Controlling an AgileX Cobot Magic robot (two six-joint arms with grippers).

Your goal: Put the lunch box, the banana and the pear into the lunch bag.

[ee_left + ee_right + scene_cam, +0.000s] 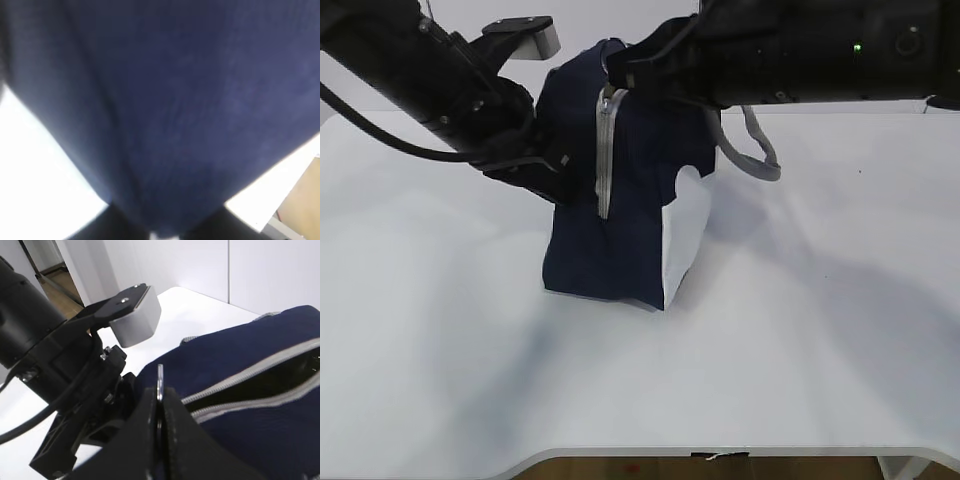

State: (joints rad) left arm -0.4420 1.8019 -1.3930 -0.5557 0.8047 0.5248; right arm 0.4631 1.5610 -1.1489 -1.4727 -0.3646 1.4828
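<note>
Right gripper [159, 405] clamped on ring zipper pull [160, 382]; left gripper [165, 232] apparently pinching lunch bag [620, 200] fabric.

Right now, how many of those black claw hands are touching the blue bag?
2. The left gripper presses the lunch bag on its left side; the right gripper pinches the ring zipper pull at the top. Contents may be hidden.
</note>
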